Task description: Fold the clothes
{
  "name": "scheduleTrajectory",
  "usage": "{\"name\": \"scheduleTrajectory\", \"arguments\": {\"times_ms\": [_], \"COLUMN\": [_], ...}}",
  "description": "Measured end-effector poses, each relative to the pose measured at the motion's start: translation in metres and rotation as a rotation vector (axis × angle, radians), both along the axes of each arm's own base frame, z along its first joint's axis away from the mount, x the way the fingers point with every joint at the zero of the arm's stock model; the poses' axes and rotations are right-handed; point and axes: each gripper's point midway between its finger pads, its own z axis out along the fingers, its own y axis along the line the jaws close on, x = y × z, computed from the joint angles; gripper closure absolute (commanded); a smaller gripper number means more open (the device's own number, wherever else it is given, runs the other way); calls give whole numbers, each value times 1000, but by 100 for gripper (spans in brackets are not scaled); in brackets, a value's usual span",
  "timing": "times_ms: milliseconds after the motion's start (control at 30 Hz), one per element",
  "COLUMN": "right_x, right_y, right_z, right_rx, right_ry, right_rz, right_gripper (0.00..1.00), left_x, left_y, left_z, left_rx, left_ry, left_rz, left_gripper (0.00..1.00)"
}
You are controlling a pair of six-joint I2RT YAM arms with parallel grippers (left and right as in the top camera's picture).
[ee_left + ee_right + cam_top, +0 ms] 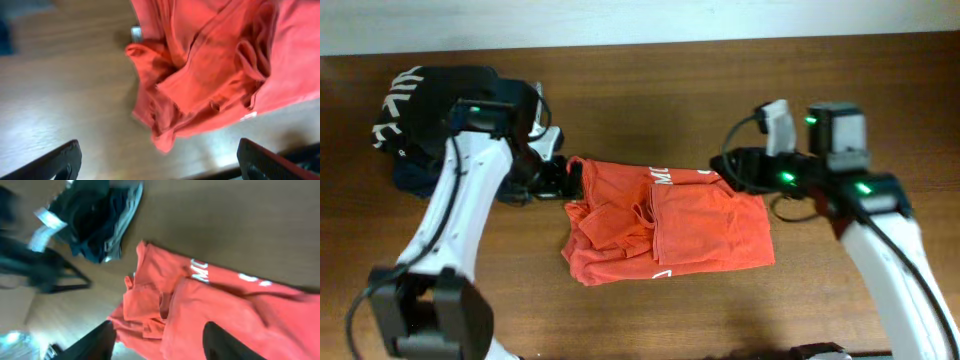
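The clothes, an orange-red T-shirt with white lettering, lie bunched and partly folded at the middle of the table. My left gripper hovers at the shirt's left edge. In the left wrist view it stands wide open, with only bare wood between its fingers and the shirt ahead of them. My right gripper is over the shirt's back right edge. In the right wrist view it is open, fingers apart above the shirt, gripping nothing.
A pile of dark folded garments, the top one black with white letters, sits at the back left behind my left arm; it also shows in the right wrist view. The wooden table ends at a white wall behind.
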Motion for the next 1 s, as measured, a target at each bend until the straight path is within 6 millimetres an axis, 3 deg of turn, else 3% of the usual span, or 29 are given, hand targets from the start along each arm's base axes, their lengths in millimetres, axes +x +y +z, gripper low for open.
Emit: {"name": "scheduleTrajectory", "arguments": {"times_ms": [100,233,400,533,567,633,800,900,967,1000], "right_x": [-18,-38,-47,-49,-49,-49,-49,-50,-50,-51], "right_y": [-18,-26,-26,-26,-26,-26,-26,-26,-26,-26], "right_z": [21,29,18,13,13,12,11,11,11,10], "right_rx": [-16,-40,-71,-87,-89,-93,-94,-93,-94,-93], "right_ry": [-53,-72,-34,-23,-25,-28,-23,-19,-18,-16], "right_rz": [-50,-56,-26,-11,-8,-3,-2,-2,-2,-2], "right_gripper": [35,35,35,36,35,35,35,35,35,35], "left_x": [-1,-9,-14,-14,-12,-7,-1,0,0,1], "left_y": [-9,-23,-34,-36,-37,-46,-66,-68,-67,-66], "left_z": [-46,-88,-118,-118,-119,-119,-126,-128,-131,-135], "left_rx": [-45,-125,-202,-218,-223,-254,-288,-292,-294,-281], "left_ry": [96,215,290,291,286,258,203,192,199,204], "left_rz": [-21,-86,-136,-139,-139,-147,-209,-216,-201,-194], "left_gripper": [1,1,1,1,5,32,51,75,99,99]}}
